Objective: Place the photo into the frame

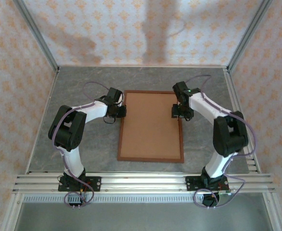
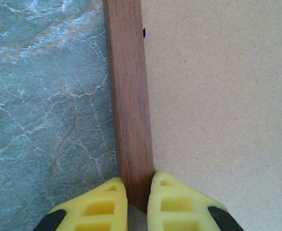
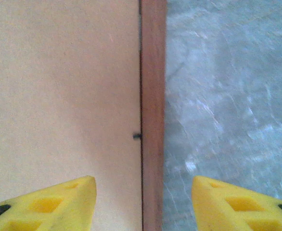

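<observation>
Frame (image 1: 150, 160): large, rectangular, thin reddish-brown wooden moulding with fine lengthwise grain. Lying flat at mid-table on grey marbled surface (image 1: 83, 96), long sides running away from the arm bases. Opening filled edge to edge by plain brown board (image 1: 150, 125), set just below the moulding's top face. Small dark tab (image 3: 137, 136) at inner edge of right rail.

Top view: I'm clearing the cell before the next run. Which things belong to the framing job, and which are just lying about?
Belongs to the job: the frame; left gripper, shut on its left rail; right gripper, open astride its right rail; brown board, the frame's backing.
Not the job's own: grey marbled table.
</observation>
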You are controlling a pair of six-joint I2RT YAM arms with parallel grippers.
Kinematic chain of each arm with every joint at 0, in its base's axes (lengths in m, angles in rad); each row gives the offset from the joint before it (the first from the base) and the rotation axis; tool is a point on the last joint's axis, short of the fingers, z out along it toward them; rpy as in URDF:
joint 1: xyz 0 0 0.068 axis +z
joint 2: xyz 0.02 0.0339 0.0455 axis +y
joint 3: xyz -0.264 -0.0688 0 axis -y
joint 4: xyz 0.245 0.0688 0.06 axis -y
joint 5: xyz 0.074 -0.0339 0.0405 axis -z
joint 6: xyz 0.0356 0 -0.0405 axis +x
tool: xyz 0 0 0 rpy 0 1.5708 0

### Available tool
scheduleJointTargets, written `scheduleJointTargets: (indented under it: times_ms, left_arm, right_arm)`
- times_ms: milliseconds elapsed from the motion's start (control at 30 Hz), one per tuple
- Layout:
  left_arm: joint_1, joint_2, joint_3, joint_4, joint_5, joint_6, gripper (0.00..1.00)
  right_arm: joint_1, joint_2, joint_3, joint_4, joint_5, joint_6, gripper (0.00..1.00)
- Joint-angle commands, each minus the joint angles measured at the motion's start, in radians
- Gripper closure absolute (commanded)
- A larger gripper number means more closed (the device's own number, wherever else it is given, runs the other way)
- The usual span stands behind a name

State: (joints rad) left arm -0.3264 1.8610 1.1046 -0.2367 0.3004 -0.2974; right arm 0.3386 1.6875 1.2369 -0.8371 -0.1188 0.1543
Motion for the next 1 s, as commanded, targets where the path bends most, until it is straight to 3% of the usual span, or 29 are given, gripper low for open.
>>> scheduleJointTargets:
  times_ms: [0,333,967]
  left_arm:
    - [-0.001,0.006,-0.003,-0.096,-0.044,0.008,0.88]
    - [-0.002,0.004,0.0,-0.095,-0.054,0.007,0.88]
    - [-0.002,0.013,0.0,-0.091,-0.04,0.006,0.89]
  right_arm:
    - [0.0,-0.097,-0.099,-0.101,0.03,0.037,0.45]
    - [0.04,-0.265,-0.351,-0.115,-0.08,0.177,0.57]
    - [0.06,-0.127,-0.4,0.024,-0.126,0.181,0.61]
